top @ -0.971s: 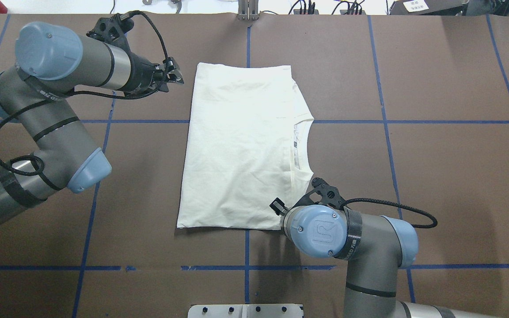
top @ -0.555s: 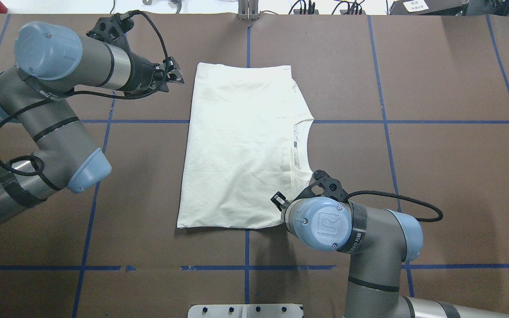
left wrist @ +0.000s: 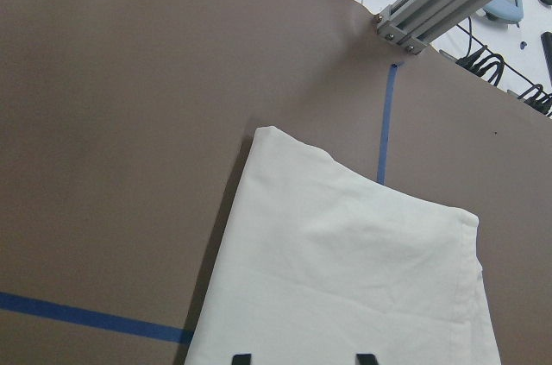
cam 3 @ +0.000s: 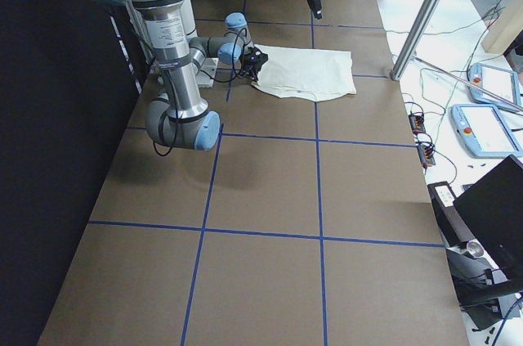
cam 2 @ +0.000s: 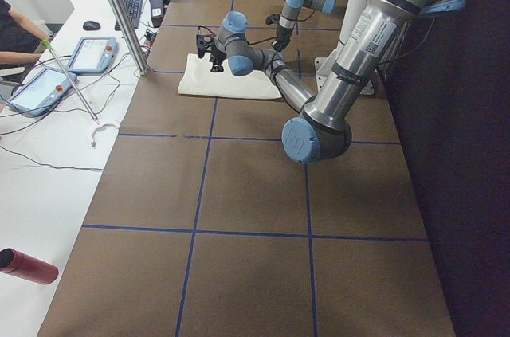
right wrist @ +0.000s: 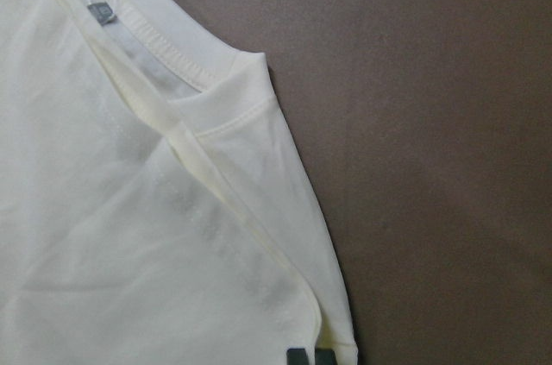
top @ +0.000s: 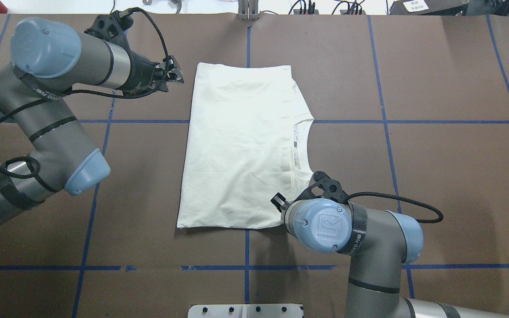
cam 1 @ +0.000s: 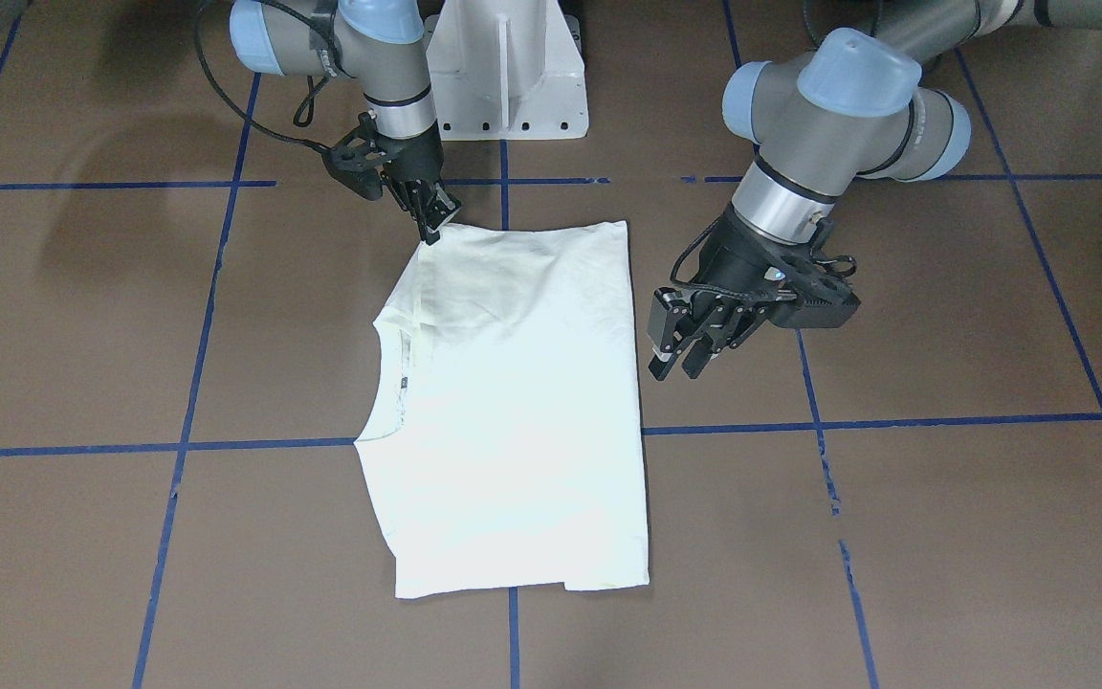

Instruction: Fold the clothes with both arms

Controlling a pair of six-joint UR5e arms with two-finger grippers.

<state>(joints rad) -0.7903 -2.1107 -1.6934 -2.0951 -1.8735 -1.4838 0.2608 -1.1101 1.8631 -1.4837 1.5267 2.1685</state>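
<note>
Shirt: the cream shirt [top: 241, 150] lies flat in the middle of the bench [top: 435, 176], plain side up. It is folded into a tall block that widens a little toward the lower edge of the overhead view.
Collar: the ribbed collar [top: 302, 145] curves along the shirt's right edge in the overhead view, with a small grey label just inside it.
Left gripper: the left gripper [top: 174, 76] hovers at the upper left of the overhead view, just beside the shirt's upper left corner and clear of the cloth. In its wrist view the two fingertips [left wrist: 242, 357] stand wide apart with nothing between them.
Right gripper: the right gripper [cam 1: 432, 228] sits left of centre near the top of the front view, pointing down at the shirt's corner beside the collar. Its fingertips [right wrist: 297, 356] are drawn narrow, pinching the cloth at the shoulder edge. In the overhead view the wrist hides it.
Bench: brown covering crossed by blue tape lines [top: 413, 121] in a grid.
Surroundings: in the left side view a tablet [cam 2: 92, 54] and a person's arm [cam 2: 17, 56] show at the upper left, and a red bottle [cam 2: 28, 265] at the lower left.
</note>
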